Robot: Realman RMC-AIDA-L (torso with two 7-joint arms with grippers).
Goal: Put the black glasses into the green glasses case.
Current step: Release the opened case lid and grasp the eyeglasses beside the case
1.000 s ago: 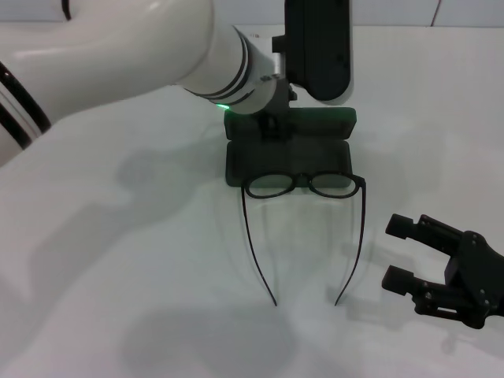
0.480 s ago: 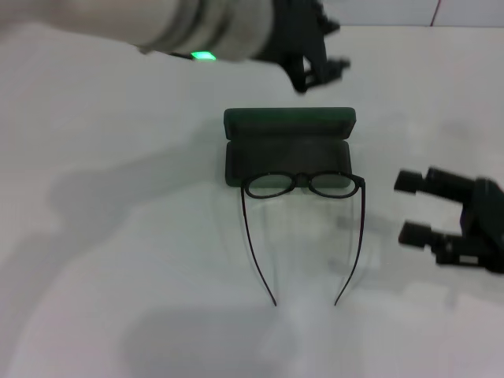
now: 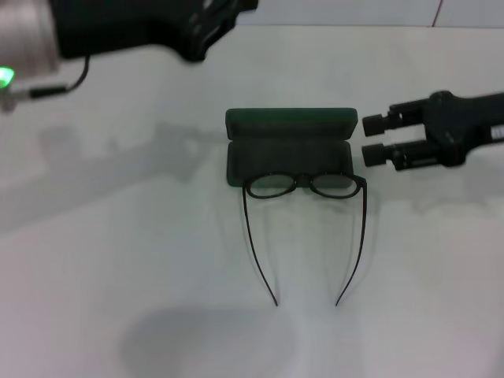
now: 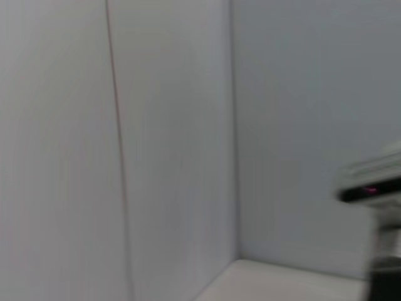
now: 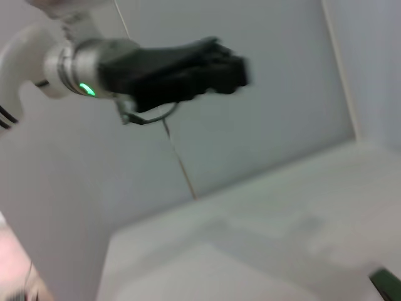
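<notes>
From the head view I saw the green glasses case (image 3: 288,150) lying open on the desk (image 3: 118,260), with the black glasses (image 3: 303,189) just in front, lenses touching its front edge and temples unfolded. My right end effector (image 3: 367,138) hovered beside the case, fingers parted and empty. My left end effector (image 3: 209,24) was raised far back; I could not tell whether its fingers were open or closed. The left wrist view showed mostly walls. The right wrist view showed the left end effector (image 5: 235,66) aloft.
</notes>
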